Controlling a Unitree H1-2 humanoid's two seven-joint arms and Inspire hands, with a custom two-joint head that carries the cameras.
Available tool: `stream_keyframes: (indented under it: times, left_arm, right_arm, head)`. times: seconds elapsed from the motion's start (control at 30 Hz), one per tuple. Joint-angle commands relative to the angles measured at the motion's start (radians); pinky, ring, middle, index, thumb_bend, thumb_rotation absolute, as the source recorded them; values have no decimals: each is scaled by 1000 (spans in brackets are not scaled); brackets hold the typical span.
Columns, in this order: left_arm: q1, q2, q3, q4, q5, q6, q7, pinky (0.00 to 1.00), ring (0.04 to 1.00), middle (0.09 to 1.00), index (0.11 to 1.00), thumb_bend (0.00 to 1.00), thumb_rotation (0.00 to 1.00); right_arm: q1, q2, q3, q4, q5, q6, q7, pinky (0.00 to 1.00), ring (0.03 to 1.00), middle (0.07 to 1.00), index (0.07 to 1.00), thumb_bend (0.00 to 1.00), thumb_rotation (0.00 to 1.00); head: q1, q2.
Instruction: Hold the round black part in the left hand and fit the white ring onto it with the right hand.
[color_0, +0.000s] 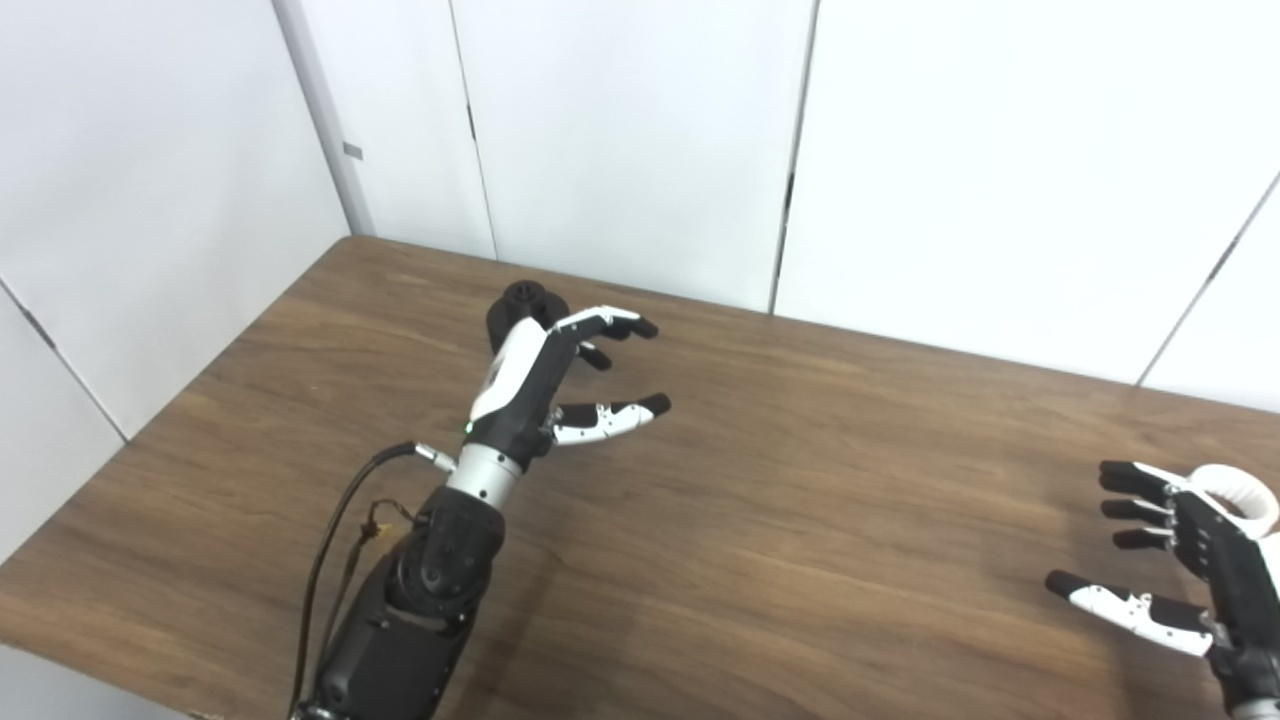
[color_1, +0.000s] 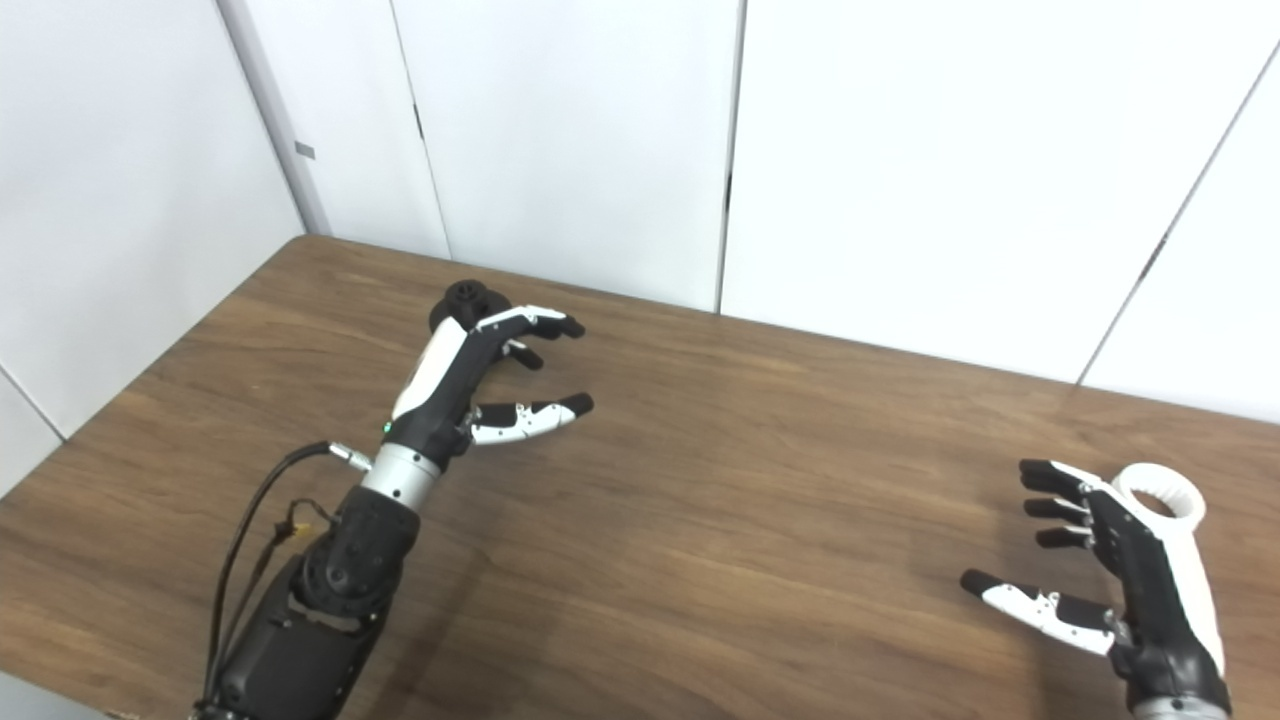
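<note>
The round black part (color_0: 519, 305) rests on the wooden table (color_0: 800, 480) near its far left, partly hidden behind my left hand (color_0: 560, 375); it also shows in the right eye view (color_1: 462, 303). My left hand is open and empty, fingers spread, held just in front of the part. The white ring (color_1: 1160, 495) lies on the table at the right, just behind my right hand (color_1: 1110, 560). My right hand is open and empty, fingers apart, next to the ring (color_0: 1238, 493).
White wall panels (color_0: 640, 140) stand close behind the table's far edge. A black cable (color_0: 335, 540) loops beside my left forearm. The table's left edge (color_0: 170, 410) runs diagonally near the left arm.
</note>
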Motion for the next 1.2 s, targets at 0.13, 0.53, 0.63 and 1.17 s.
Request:
stream_keyframes:
  times: [0.13, 0.53, 0.63, 1.17]
  left_arm:
    - [-69, 44, 27, -29, 92, 35, 42, 609, 765, 784, 683, 711, 240]
    - [-131, 69, 68, 28, 105, 58, 74, 711, 821, 822, 708, 766, 287]
    - [-145, 79, 72, 34, 128, 86, 80, 732, 851, 846, 710, 778, 314]
    - [-204, 165, 71, 110, 238, 197, 110, 791, 958, 934, 722, 864, 362]
  right_arm:
    - [-37, -14, -17, -30, 9, -2, -3, 601, 700, 753, 740, 692, 61]
    - [-47, -21, -19, -22, 21, -19, 0, 588, 692, 759, 746, 690, 48]
    - [-44, -22, -20, -23, 24, -19, 2, 591, 695, 757, 745, 691, 60]
    - [-41, -19, -25, -43, 13, -3, 2, 580, 674, 750, 742, 685, 38]
  head:
    - [4, 0]
    - [5, -2]
    - [4, -2]
    - [5, 0]
